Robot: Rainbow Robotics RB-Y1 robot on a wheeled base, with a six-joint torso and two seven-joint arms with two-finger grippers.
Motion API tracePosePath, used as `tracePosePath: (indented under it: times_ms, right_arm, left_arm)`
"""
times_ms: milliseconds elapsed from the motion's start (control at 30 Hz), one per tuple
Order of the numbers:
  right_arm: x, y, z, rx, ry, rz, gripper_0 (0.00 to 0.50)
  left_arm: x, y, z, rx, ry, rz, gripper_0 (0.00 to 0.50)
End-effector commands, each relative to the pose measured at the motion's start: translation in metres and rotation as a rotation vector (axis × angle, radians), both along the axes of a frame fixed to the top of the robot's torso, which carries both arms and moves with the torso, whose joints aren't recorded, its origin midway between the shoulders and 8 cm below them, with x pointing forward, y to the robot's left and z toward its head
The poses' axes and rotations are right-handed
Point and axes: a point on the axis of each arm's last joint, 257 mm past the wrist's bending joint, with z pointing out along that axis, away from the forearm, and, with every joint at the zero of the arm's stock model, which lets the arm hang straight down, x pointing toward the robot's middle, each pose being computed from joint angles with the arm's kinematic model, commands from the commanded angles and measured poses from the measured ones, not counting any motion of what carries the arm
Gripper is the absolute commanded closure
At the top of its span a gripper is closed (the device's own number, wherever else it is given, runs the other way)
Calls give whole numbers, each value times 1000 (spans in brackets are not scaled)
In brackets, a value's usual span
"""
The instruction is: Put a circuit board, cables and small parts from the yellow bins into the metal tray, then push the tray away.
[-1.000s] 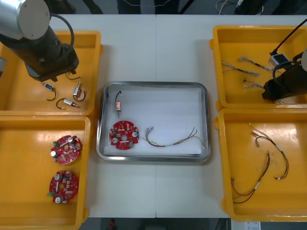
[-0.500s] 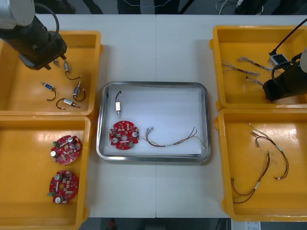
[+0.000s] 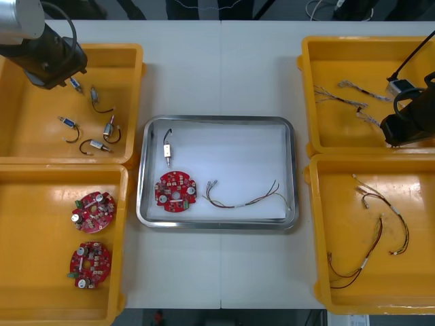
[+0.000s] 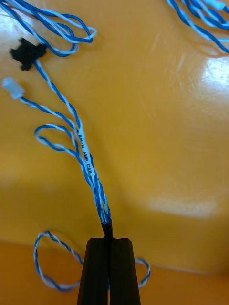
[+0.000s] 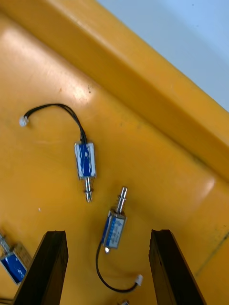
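Gripping twisted blue-white cable (image 4: pixel 84 156) in right jaws, long axis straight out from tips. Holding left jaws wide over small metal parts (image 5: pixel 114 228).

The left arm (image 3: pixel 42 53) holds its jaws wide apart, the right arm (image 3: pixel 411 123) clamped together.

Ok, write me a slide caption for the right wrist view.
Right gripper, jaws shut on a twisted blue and white cable, over a yellow bin floor.
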Motion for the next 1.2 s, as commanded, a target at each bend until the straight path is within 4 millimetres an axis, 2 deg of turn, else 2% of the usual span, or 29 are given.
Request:
tracePosePath:
  times_ms: [33,267,433,667,967,1200]
  right_arm:
    - [6,2,52,9,-61,-19,500]
    - [-5,7,83,-24,-55,7,500]
    - [-13,15,102,-37,-44,29,500]
    - [-28,27,120,-66,-35,67,500]
    - [-23,47,152,-96,-136,132,500]
    - [-24,75,167,-147,-191,222,500]
  left_arm:
    - [24,23,53,55,-118,-11,0]
    - [43,32,45,90,-174,-19,0]
    - [48,33,39,110,-187,-28,0]
    - [53,29,24,107,-196,-30,0]
    - [55,23,7,111,-185,-40,0]
    - [57,16,-4,105,-184,-46,0]
